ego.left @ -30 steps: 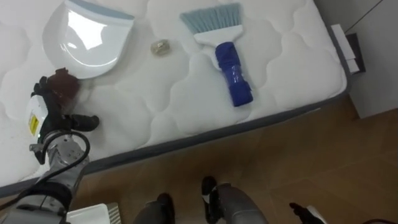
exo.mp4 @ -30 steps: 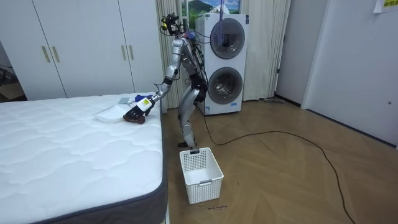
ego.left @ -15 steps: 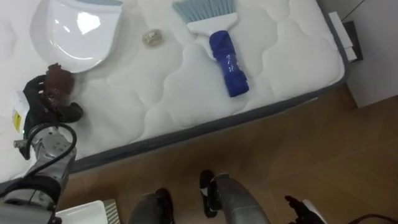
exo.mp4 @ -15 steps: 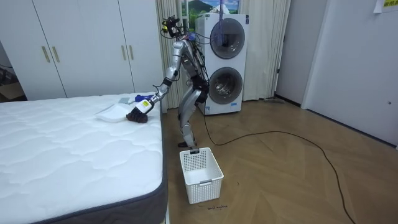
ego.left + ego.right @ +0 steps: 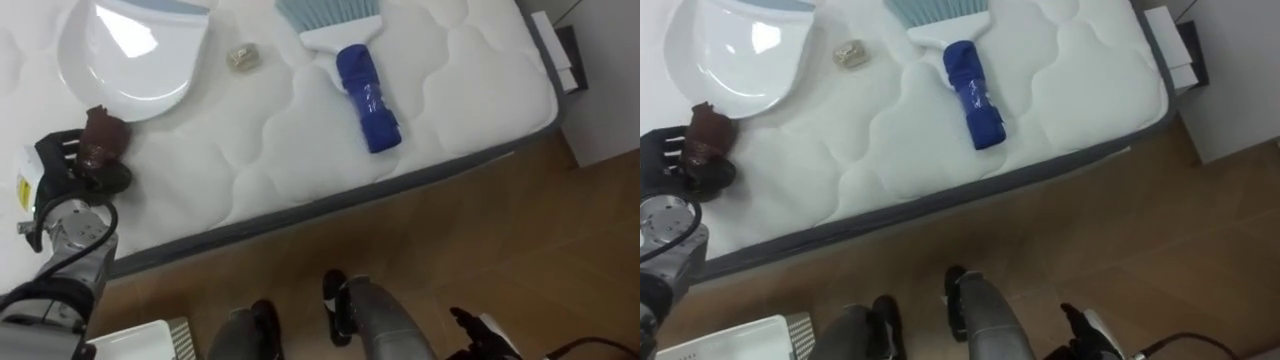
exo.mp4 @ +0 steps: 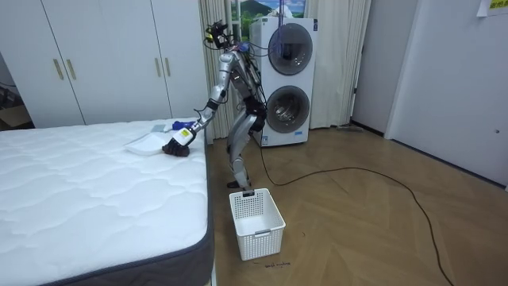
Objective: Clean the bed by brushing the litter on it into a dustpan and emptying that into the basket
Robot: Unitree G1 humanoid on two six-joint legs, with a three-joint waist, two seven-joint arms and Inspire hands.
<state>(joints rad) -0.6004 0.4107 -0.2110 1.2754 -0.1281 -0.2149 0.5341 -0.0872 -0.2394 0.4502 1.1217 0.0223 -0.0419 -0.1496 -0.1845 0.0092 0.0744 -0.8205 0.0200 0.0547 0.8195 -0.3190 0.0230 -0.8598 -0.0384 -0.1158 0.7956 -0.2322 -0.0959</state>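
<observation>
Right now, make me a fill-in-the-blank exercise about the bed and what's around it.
Fingers of the left hand curl round a ___ lump. The brush on the mattress has a ___ handle. The white basket stands on the ___.
Missing words: brown, blue, floor.

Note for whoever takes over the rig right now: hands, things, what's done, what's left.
Left hand: shut on a brown lump near the bed edge, beside the dustpan.
Right hand: low at the robot's side, idle.
On the bed: brush, beige scrap.
Basket: on the floor by the robot's feet.
Done: lump grasped. Left: probably bin it, then clear the scrap.
</observation>
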